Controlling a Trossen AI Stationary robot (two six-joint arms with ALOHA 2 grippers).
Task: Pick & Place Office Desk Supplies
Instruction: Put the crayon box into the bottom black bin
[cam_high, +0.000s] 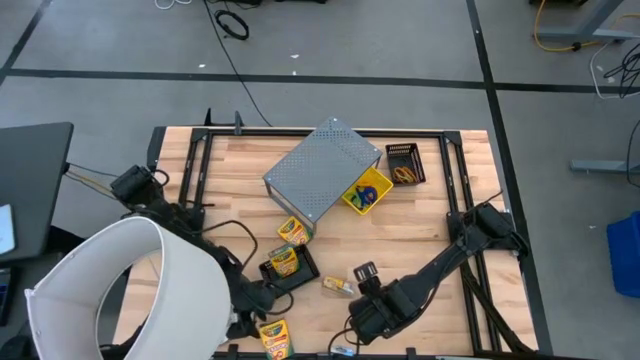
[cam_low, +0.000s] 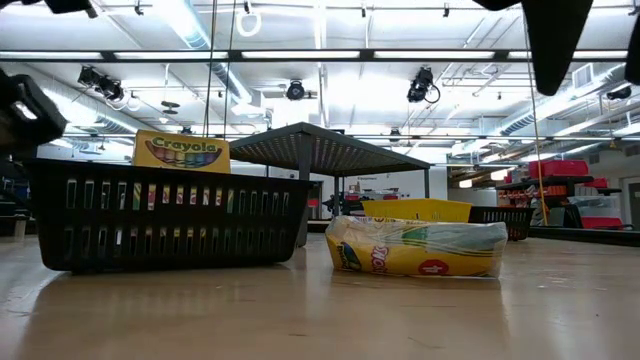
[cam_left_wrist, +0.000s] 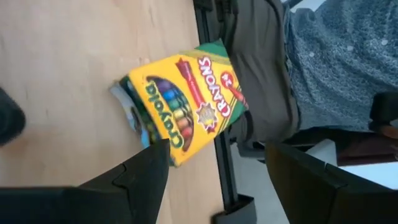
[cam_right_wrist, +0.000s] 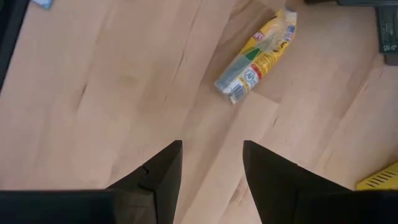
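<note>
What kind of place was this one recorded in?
Most likely a lab or workshop floor, not an office: a wooden table on a bare grey floor crossed by taped lines and loose cables, under high ceiling lights and exposed ducts.

You see two dark, matte arms built of jointed segments. The left arm (cam_high: 190, 225) carries black cables along its links. The right arm (cam_high: 455, 255) has a blocky black wrist housing. Each gripper's fingers (cam_right_wrist: 158, 177) are flat, black, angular plates.
</note>
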